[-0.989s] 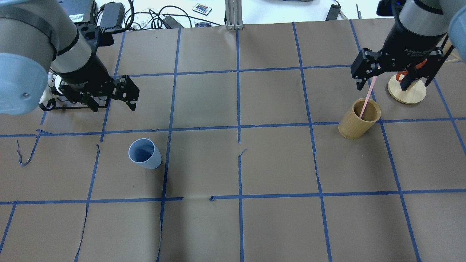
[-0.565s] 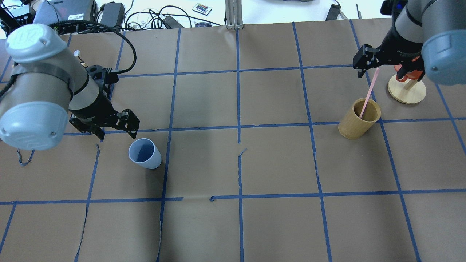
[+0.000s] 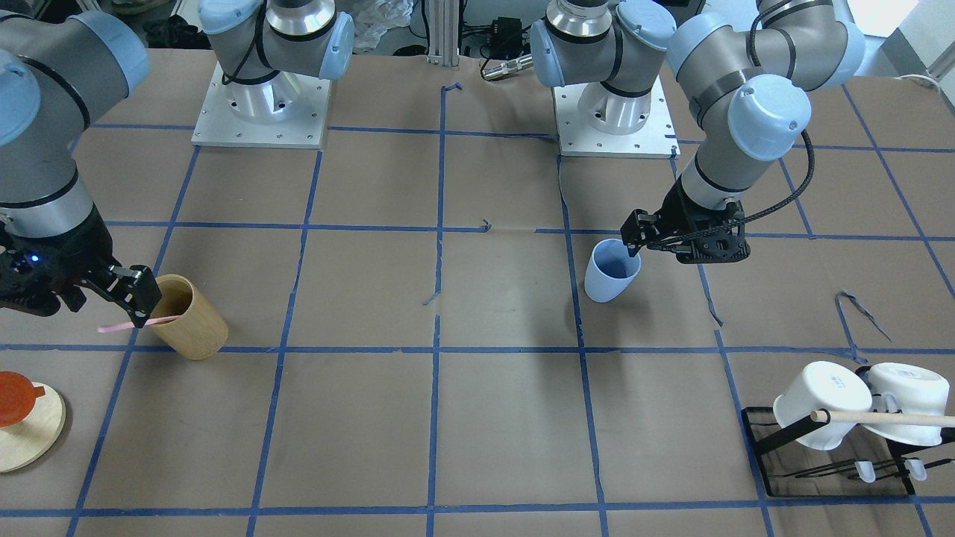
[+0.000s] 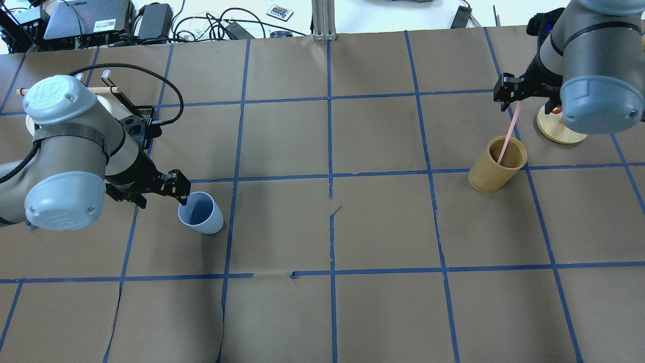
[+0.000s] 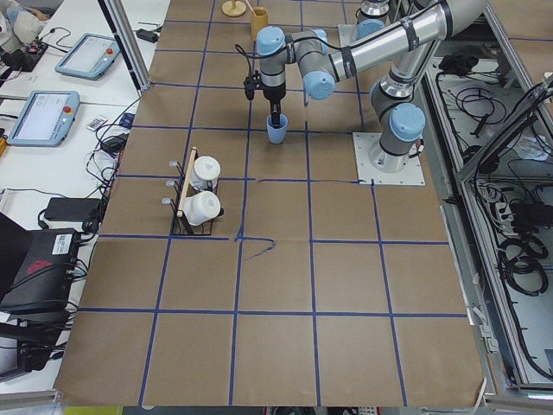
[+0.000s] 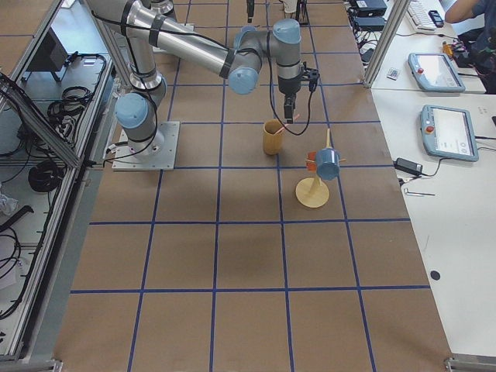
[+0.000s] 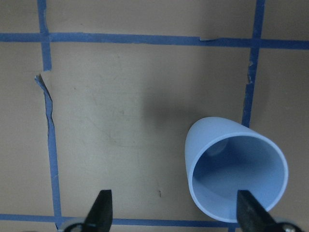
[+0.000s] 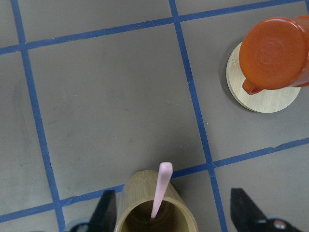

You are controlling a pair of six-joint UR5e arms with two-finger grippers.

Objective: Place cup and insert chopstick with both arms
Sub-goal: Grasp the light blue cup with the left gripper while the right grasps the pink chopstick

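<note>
The light blue cup (image 4: 201, 214) stands upright on the brown paper left of centre; it also shows in the front view (image 3: 610, 270). My left gripper (image 7: 174, 212) is open just above it, with one fingertip (image 7: 246, 208) over the cup's mouth (image 7: 236, 174) and the other outside it. The pale pink chopstick (image 8: 161, 191) leans inside the tan wooden cylinder (image 8: 157, 215), its top sticking out (image 4: 510, 132). My right gripper (image 8: 174, 212) is open and empty above the cylinder (image 3: 190, 321), astride the chopstick's top without touching it.
A black rack with two white mugs (image 3: 858, 410) and a long wooden dowel (image 3: 888, 418) stands beyond the left arm. An orange cup (image 8: 275, 53) hangs on a round wooden stand (image 4: 557, 126) beside the cylinder. Blue tape lines cross the paper.
My left arm has swung in and lowered its open gripper towards the cup's rim. My right gripper has turned and come down towards the chopstick's top. The cup and chopstick have not moved.
</note>
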